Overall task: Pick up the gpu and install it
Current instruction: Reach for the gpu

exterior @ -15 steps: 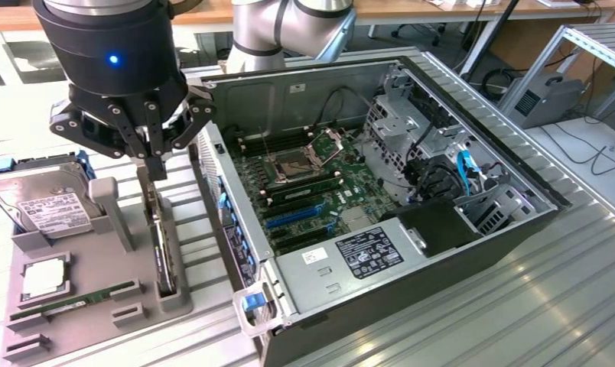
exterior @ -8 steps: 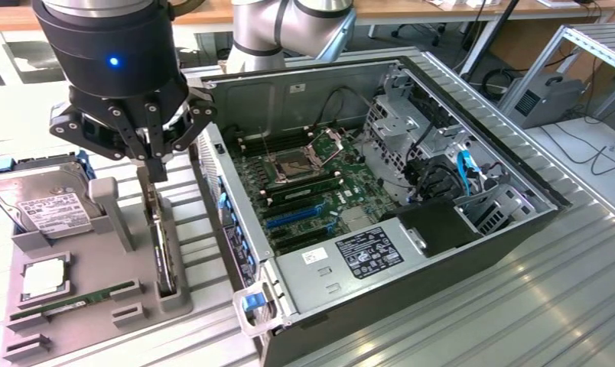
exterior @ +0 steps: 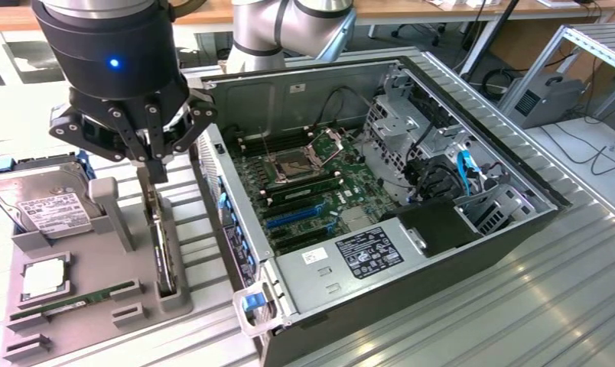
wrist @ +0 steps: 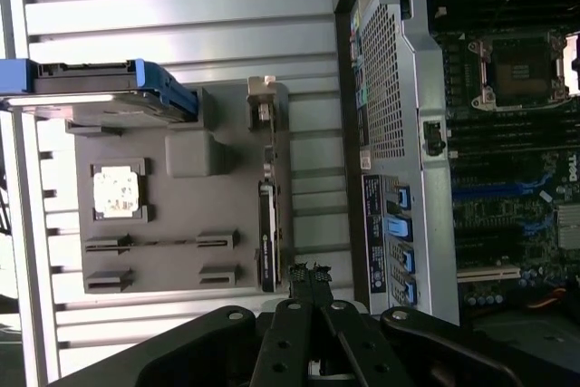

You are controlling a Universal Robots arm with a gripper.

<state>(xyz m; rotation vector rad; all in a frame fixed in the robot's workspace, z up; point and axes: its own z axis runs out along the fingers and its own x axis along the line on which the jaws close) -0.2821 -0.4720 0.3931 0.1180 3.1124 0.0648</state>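
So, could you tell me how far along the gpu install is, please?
Nothing looks done yet: the gpu stands on edge in the grey tray. In hand: the claw, shut, hangs just above the card's end. Left: lifting it and seating it in the open case, whose blue slots sit bare.

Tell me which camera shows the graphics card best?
The exterior view: the graphics card stands on edge in the grey tray, its length and side visible. The wrist view looks straight down on its thin top edge.
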